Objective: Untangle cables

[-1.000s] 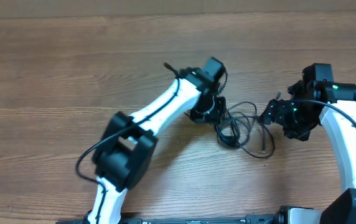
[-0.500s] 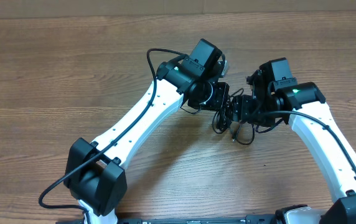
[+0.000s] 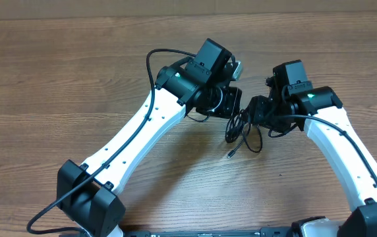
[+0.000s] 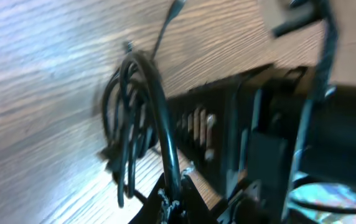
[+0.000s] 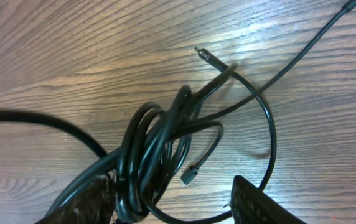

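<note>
The cables [image 3: 242, 133] are a knot of thin black cords between my two grippers at mid-table, with one plug end [image 3: 230, 155] trailing toward the front. My left gripper [image 4: 173, 191] is shut on one strand that arches up from the bundle [image 4: 130, 109]; in the overhead view the left gripper [image 3: 234, 108] sits just left of the knot. My right gripper [image 5: 168, 186] is open around the coiled bundle [image 5: 156, 146], which lies against the left finger [image 5: 81, 202] and apart from the right finger [image 5: 262, 202]. Two plug tips [image 5: 190, 173] stick out of the coil.
Bare wooden table [image 3: 57, 72] lies all around the knot. The two wrists stand very close together over the cables. The left arm's own black wire [image 3: 152, 59] loops up beside its wrist.
My right gripper has swung left onto the knot and its jaws have narrowed round it. The left arm has shifted, still gripping its strand, and the bundle has drawn together.
</note>
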You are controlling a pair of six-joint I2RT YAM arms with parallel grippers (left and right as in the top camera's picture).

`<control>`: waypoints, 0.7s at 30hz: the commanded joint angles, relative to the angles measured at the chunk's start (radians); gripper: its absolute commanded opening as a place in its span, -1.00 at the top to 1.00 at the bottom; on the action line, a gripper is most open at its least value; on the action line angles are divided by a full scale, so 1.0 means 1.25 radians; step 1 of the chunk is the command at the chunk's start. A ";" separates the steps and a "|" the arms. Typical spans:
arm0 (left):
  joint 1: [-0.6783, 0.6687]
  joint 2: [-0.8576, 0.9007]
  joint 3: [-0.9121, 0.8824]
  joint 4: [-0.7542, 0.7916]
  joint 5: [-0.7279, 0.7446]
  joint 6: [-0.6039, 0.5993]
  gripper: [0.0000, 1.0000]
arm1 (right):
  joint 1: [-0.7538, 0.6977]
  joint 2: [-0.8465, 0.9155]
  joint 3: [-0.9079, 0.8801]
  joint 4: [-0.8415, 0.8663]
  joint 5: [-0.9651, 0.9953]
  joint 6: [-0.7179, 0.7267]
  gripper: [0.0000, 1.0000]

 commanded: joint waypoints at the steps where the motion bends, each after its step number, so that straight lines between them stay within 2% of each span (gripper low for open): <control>1: -0.001 -0.024 0.019 -0.032 -0.080 0.024 0.92 | 0.004 0.019 -0.024 0.021 0.013 0.007 -0.27; 4: -0.001 -0.024 0.019 -0.056 -0.111 0.024 0.92 | 0.004 0.032 -0.056 0.059 -0.013 0.007 -0.28; 5: -0.001 -0.024 0.019 -0.058 -0.111 0.024 0.92 | 0.004 0.041 -0.069 0.080 -0.042 0.007 -0.20; 9: -0.001 -0.024 0.019 -0.058 -0.110 0.024 0.92 | 0.004 0.045 -0.083 0.101 -0.059 0.007 0.32; 13: -0.001 -0.024 0.019 -0.059 -0.112 0.027 0.92 | 0.004 0.045 -0.097 0.108 -0.037 0.007 0.76; 17: 0.001 -0.024 0.019 -0.079 -0.145 0.034 0.92 | 0.004 0.045 -0.121 0.104 0.003 0.020 0.89; 21: 0.022 -0.024 0.019 -0.146 -0.256 0.033 0.92 | 0.004 0.045 -0.133 0.072 0.090 0.035 0.92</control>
